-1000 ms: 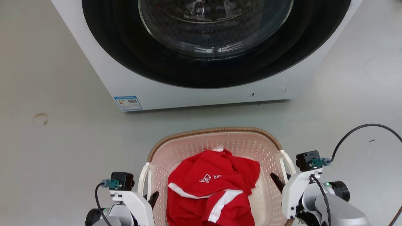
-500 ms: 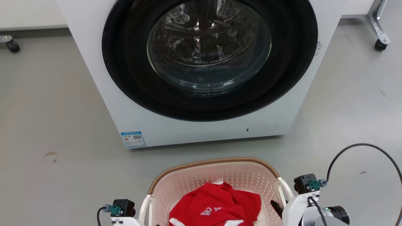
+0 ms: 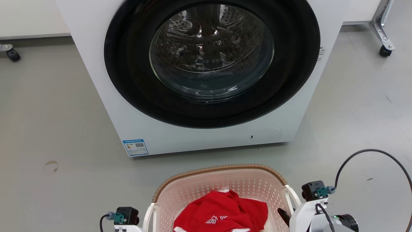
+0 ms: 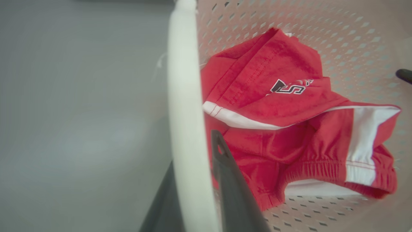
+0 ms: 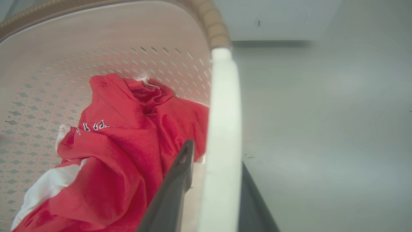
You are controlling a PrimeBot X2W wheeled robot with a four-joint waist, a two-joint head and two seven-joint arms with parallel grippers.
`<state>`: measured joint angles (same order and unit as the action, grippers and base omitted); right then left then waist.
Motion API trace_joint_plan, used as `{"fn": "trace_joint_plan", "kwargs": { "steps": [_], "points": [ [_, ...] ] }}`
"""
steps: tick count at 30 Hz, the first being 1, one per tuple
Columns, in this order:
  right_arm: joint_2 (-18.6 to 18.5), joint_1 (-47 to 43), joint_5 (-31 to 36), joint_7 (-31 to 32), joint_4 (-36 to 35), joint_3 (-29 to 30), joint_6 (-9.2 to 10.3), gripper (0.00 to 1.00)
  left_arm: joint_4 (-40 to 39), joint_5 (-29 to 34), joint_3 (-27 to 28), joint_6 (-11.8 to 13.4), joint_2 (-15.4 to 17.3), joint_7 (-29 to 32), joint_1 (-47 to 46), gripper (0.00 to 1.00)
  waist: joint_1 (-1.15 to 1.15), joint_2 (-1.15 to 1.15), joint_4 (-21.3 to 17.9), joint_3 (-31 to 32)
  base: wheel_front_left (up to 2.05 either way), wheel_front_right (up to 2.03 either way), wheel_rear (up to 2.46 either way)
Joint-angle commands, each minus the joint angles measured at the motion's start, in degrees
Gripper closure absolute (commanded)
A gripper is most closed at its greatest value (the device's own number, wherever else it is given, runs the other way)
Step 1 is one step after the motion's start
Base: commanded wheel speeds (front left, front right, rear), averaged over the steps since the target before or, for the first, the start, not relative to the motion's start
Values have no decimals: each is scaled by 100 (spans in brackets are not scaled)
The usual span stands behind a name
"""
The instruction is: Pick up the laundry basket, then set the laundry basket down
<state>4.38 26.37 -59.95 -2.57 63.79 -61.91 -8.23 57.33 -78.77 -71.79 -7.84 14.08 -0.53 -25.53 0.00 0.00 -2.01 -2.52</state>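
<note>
The laundry basket (image 3: 222, 168), pale pink and perforated with a brown woven rim, sits at the bottom of the head view, just in front of the washing machine. A red garment with white stripes (image 3: 222, 212) lies inside it. In the left wrist view my left gripper (image 4: 193, 148) is shut on the left white handle (image 4: 183, 96), one dark finger inside the basket wall (image 4: 289, 19) and one outside. My right gripper (image 5: 219, 154) grips the right white handle (image 5: 225, 112) the same way, beside the red garment (image 5: 122, 145). One right fingertip (image 3: 280, 211) pokes inside the basket.
A white front-loading washing machine (image 3: 96, 80) with its round glass door shut stands close behind the basket. Caster wheels show at the far left (image 3: 13, 54) and the far right (image 3: 384, 51). A black cable (image 3: 370, 150) loops over my right wrist. Grey floor lies on both sides.
The head camera has moved: machine and basket now sit lower in the picture, with more of the machine showing. Both grippers keep the same hold on the handles.
</note>
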Motion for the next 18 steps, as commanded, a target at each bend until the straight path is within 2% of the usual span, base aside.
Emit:
{"fn": "trace_joint_plan", "kwargs": {
  "steps": [1,18],
  "points": [
    [-725,108,-37,-126,310,33,75,100,285,-21,113,35,855,-42,-13,100,0,0,-3,4,0,0,0],
    [-725,176,-232,-203,342,-190,75,100,286,-106,10,35,861,-54,-53,100,0,0,-2,7,0,0,0]
  ]
}}
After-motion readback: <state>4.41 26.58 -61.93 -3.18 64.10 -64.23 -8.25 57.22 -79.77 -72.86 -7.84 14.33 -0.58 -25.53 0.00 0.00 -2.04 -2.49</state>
